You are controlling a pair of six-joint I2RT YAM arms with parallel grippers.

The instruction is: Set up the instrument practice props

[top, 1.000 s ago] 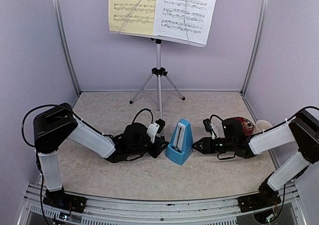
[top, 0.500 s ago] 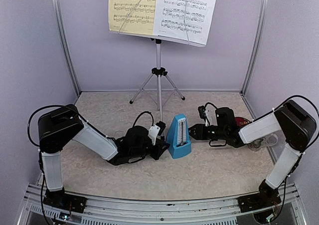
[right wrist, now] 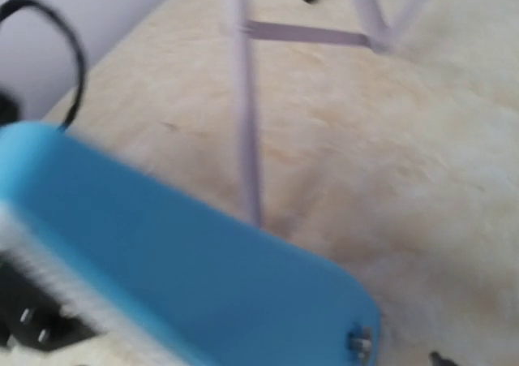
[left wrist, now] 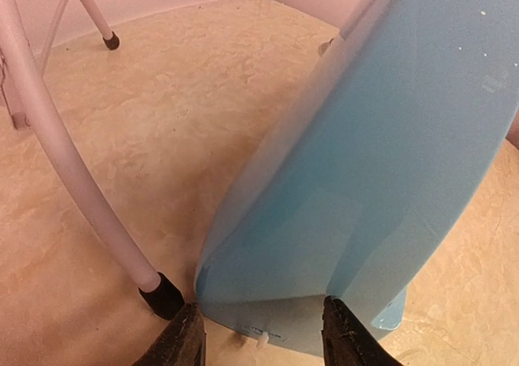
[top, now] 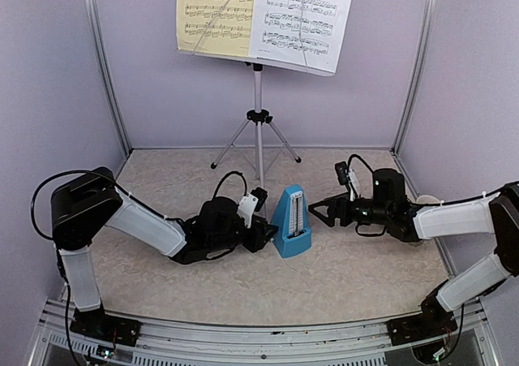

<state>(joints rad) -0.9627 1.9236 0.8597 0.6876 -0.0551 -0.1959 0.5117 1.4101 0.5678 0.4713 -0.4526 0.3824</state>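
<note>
The blue pyramid metronome (top: 292,221) stands upright on the floor just in front of the silver tripod music stand (top: 258,131). A yellow sheet (top: 215,13) and a white sheet (top: 302,17) rest side by side on the stand's desk. My left gripper (top: 268,234) lies low at the metronome's left base. In the left wrist view its jaws (left wrist: 263,338) stand apart around the lower edge of the metronome (left wrist: 381,163). My right gripper (top: 319,212) is open, a short way right of the metronome and not touching it. The blurred right wrist view shows the metronome (right wrist: 178,277) and a dark fingertip at the bottom edge.
The stand's front leg (left wrist: 65,171) ends in a black foot (left wrist: 166,294) right beside my left fingertip. A white mug (top: 428,202) peeks out behind the right arm. Lilac walls and metal posts close in the back and sides.
The metronome went from nearer the front to beside the stand's front leg, then stayed put. The right gripper opened wide and rose. The left jaws widened.
</note>
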